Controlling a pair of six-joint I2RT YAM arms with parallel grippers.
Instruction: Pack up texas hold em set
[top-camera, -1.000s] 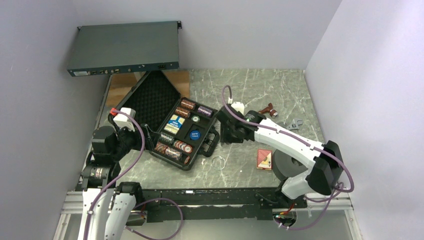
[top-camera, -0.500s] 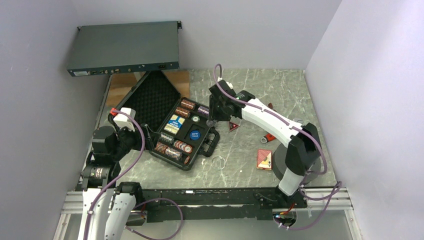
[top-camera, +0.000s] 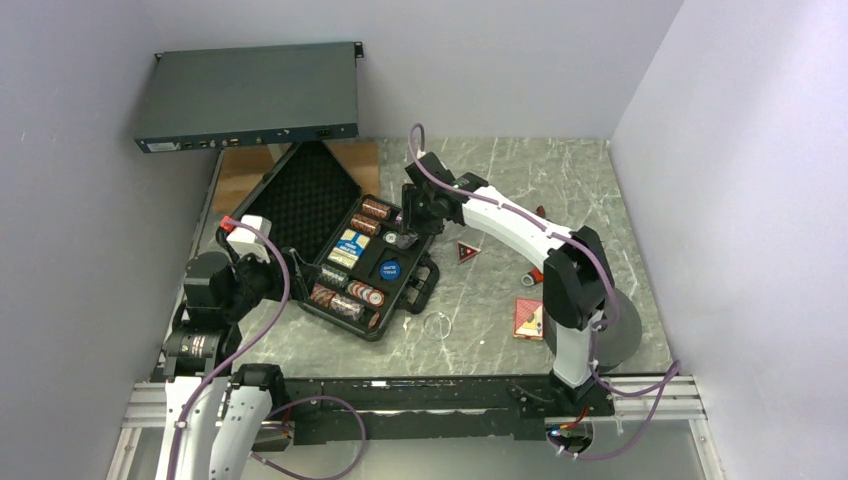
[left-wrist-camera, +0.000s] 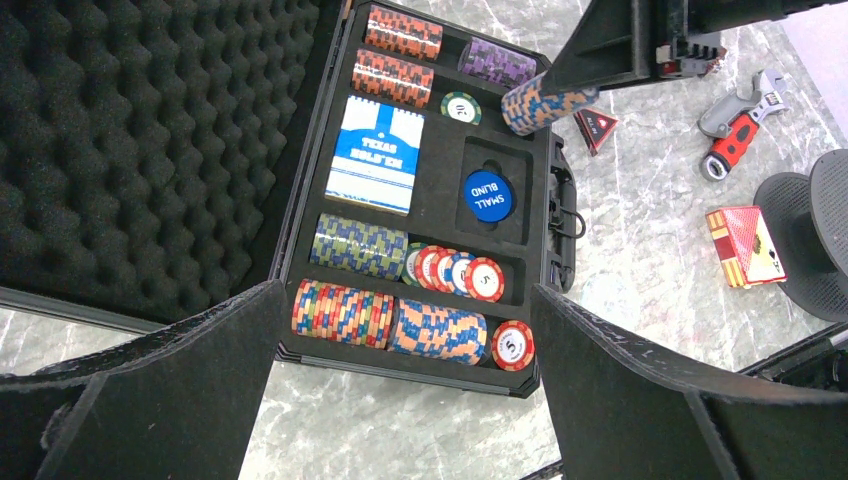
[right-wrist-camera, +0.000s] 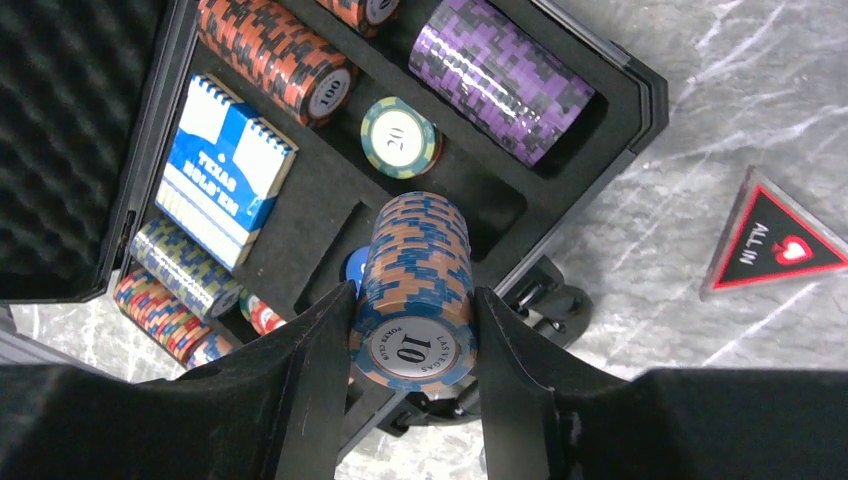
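The black case (top-camera: 310, 195) lies open, its foam lid back. Its tray holds rolls of striped chips, a blue card box (left-wrist-camera: 375, 155) and a blue disc (left-wrist-camera: 488, 195). My right gripper (top-camera: 405, 238) is shut on a roll of blue and orange chips (right-wrist-camera: 415, 290). It holds the roll above the tray's far right part, next to the purple roll (right-wrist-camera: 500, 75). The held roll also shows in the left wrist view (left-wrist-camera: 545, 102). A red card box (top-camera: 529, 317) lies on the table right of the case. My left gripper (left-wrist-camera: 405, 300) is open and empty, above the case's near edge.
A red triangular "ALL IN" marker (right-wrist-camera: 770, 240) and a red-handled wrench (left-wrist-camera: 735, 140) lie on the table right of the case. A metal ring (top-camera: 436, 326) lies near the case's front corner. The dark-grey rack unit (top-camera: 250, 95) stands at the back left.
My right gripper has swung left and away, from the table beside the case's right edge to above the tray. The left arm has not moved.
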